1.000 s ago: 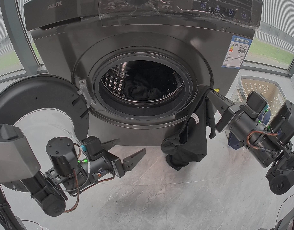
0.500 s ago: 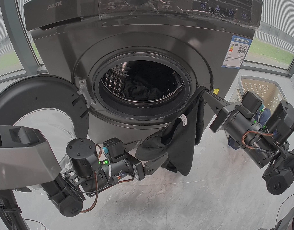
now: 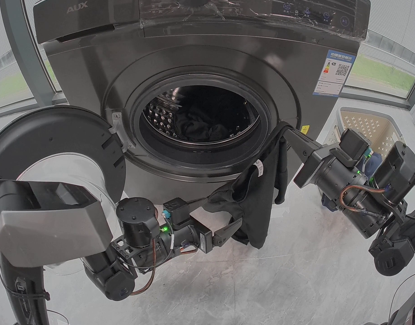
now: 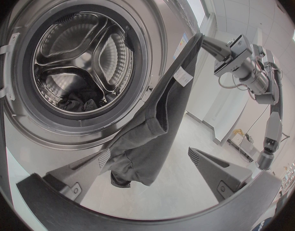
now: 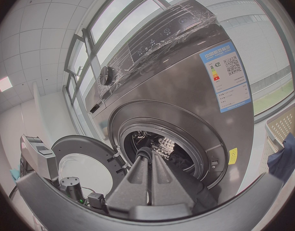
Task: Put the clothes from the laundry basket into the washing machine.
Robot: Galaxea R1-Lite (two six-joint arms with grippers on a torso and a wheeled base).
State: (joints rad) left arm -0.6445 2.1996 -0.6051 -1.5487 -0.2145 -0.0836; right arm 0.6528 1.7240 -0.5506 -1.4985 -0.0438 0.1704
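Note:
My right gripper [image 3: 284, 129] is shut on the top edge of a black garment [image 3: 257, 190], just right of the washing machine's open drum mouth [image 3: 200, 113]. The garment hangs down with a white tag showing. Its lower part drapes leftward over one finger of my left gripper [image 3: 221, 215], which stands open low in front of the machine. In the left wrist view the black garment [image 4: 147, 138] hangs between the spread fingers of my left gripper [image 4: 149, 154]. Dark clothes [image 3: 194, 125] lie inside the drum. The right wrist view shows my right gripper [image 5: 147, 153] pinching the cloth.
The round door [image 3: 54, 145] stands swung open at the left. A beige laundry basket [image 3: 352, 111] sits on the floor right of the machine, behind my right arm, with a blue garment [image 5: 287, 159] hanging over its rim. The marble floor stretches out in front.
My left arm has moved right and forward, bringing its open gripper under the garment. The garment's lower part has swung left and now rests on a left finger. The right gripper shifted slightly left.

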